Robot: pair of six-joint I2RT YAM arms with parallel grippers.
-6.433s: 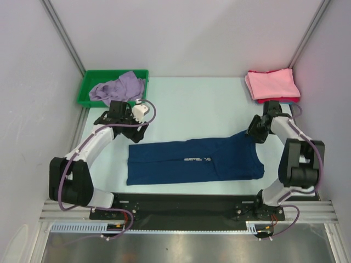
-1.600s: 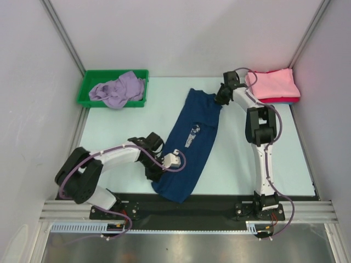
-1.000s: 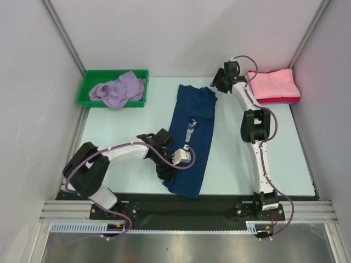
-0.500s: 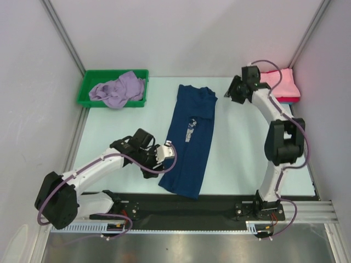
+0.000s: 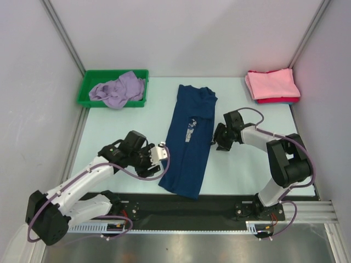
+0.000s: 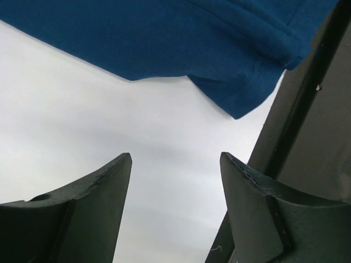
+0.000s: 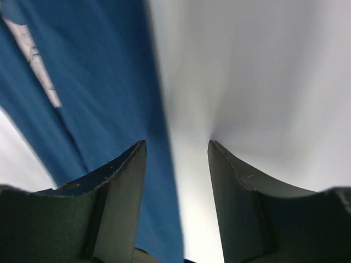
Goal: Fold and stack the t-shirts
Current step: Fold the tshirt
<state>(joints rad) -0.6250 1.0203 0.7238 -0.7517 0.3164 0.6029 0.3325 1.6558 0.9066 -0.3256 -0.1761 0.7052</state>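
The navy t-shirt [image 5: 190,139], folded into a long strip with its pale print showing, lies lengthwise down the middle of the table. My left gripper [image 5: 158,164] is open and empty beside the strip's lower left edge; its wrist view shows the blue hem corner [image 6: 247,82] ahead of the jaws. My right gripper [image 5: 216,140] is open and empty at the strip's right edge, straddling the blue edge [image 7: 109,109]. A lavender t-shirt [image 5: 118,87] lies crumpled in the green bin. Pink and red folded t-shirts [image 5: 272,85] are stacked at the back right.
The green bin [image 5: 88,87] stands at the back left. A black base rail [image 5: 186,205] runs along the table's near edge, under the strip's lower end; it shows in the left wrist view [image 6: 312,137]. White walls enclose the table.
The strip was turned from crosswise to lengthwise, then let go. My right gripper came back from the far collar end to the strip's right edge. My left gripper drew back slightly left.
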